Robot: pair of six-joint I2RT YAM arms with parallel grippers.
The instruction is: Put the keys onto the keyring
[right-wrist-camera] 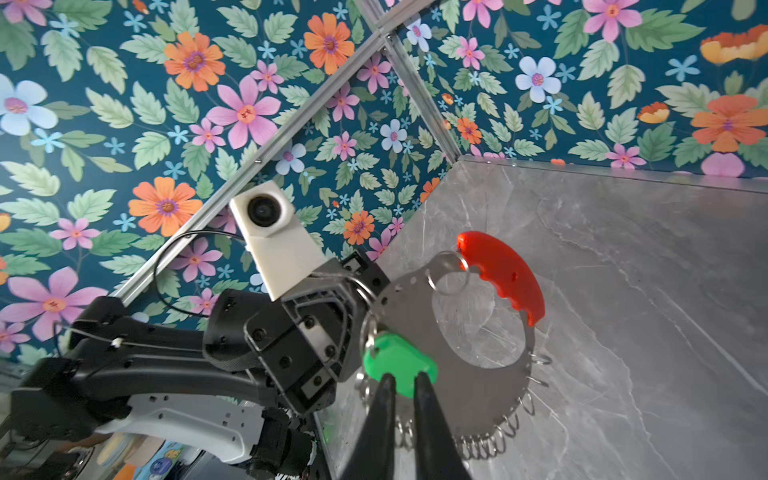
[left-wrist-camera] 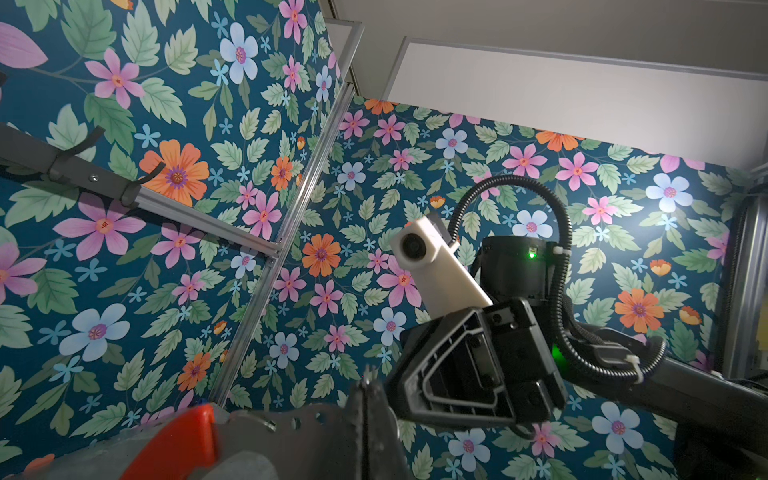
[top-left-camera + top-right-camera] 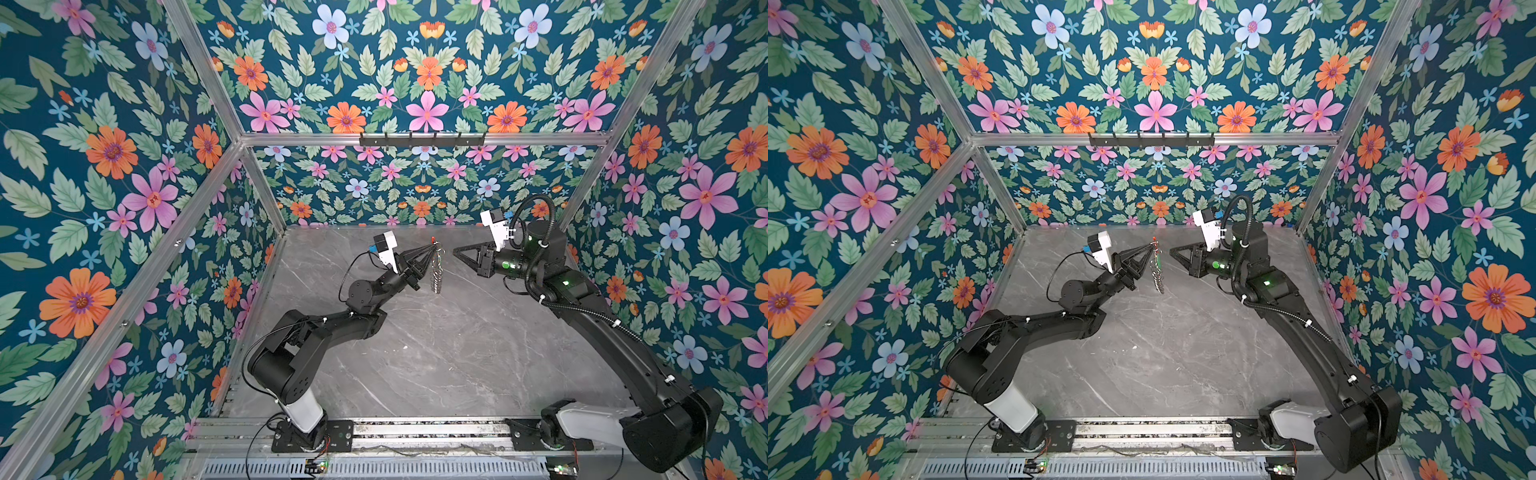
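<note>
Slightly parted and holding nothing, the right fingers [image 1: 430,419] are seen near the green key [image 1: 395,359], which appears to hang from a small silver loop on the rim of the keyring [image 1: 415,316]. Beyond it, the ring, red segment [image 1: 503,274] uppermost, is held on edge above the grey bench [image 1: 623,291] by the clenched left fingers [image 3: 417,257]. If the loop is only half threaded, the key could be knocked loose by a brush from the right fingers or a swing of the ring.
</note>
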